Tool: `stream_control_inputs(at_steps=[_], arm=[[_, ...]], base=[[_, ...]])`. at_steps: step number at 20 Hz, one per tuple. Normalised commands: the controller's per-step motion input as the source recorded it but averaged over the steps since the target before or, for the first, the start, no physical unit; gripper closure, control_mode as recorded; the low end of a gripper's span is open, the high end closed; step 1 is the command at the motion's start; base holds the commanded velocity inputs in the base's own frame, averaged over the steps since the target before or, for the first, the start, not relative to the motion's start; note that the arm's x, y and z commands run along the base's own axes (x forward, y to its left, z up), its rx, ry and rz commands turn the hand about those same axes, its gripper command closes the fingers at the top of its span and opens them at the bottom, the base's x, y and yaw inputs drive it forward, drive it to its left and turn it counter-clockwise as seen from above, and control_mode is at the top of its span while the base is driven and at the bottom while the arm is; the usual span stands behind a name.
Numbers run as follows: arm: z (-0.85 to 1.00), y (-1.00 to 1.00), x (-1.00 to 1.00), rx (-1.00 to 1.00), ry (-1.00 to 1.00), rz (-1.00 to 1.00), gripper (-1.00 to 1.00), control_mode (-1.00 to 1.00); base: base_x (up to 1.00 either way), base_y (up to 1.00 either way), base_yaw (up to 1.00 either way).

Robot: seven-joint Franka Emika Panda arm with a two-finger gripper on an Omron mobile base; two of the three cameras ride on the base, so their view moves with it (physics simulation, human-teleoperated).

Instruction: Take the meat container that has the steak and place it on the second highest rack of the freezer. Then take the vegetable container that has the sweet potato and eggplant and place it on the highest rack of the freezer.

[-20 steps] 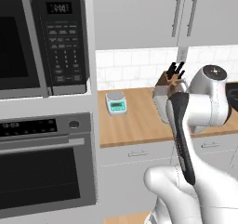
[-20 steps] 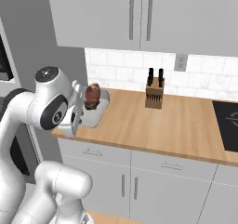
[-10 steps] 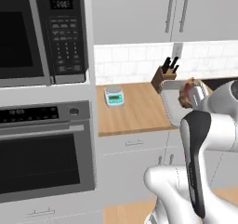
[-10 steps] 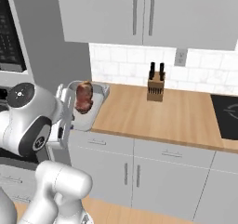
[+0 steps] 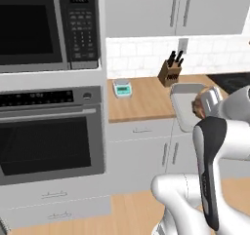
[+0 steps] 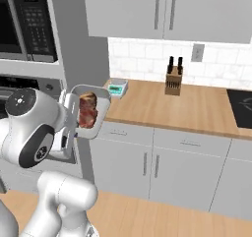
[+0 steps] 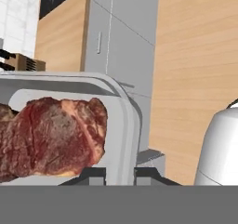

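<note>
The steak (image 7: 51, 137) lies in the meat container (image 7: 118, 107), a pale grey tray with a raised, rounded rim, and the tray is off the tabletop (image 6: 197, 108), carried in the air in front of the arm with the meat lying flat in the right base view. The tool (image 7: 120, 173) is clenched on the container's rim, one finger tip to each side of the wall, at the middle of one end. The tray looks stiff and light, so a rim hold should carry it, but its smooth wall could slide between the pads, and a grip at one end leaves the far end free to sag or swing. The meat looks soft, heavy for its size and loose in the tray, so tipping may let it slump toward the low side; I judge level, slow carrying safest. Around it are the knife block (image 6: 173, 79) and a small scale (image 6: 117, 89) on the tabletop, with the oven (image 5: 49, 131) and microwave (image 5: 49, 27) at the left.
</note>
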Motion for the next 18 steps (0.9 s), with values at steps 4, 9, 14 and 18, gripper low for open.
stream_control_inputs(at_steps=[4,9,14,18], arm=[[0.00,0.00,0.00,0.00,0.00,0.00,1.00,1.00],[0.00,0.00,0.00,0.00,0.00,0.00,1.00,1.00],[0.00,0.00,0.00,0.00,0.00,0.00,1.00,1.00],[0.00,0.00,0.00,0.00,0.00,0.00,1.00,1.00]], base=[[-0.17,0.97,0.09],[-0.11,1.00,0.05],[-0.13,1.00,0.00],[0.00,1.00,0.00]])
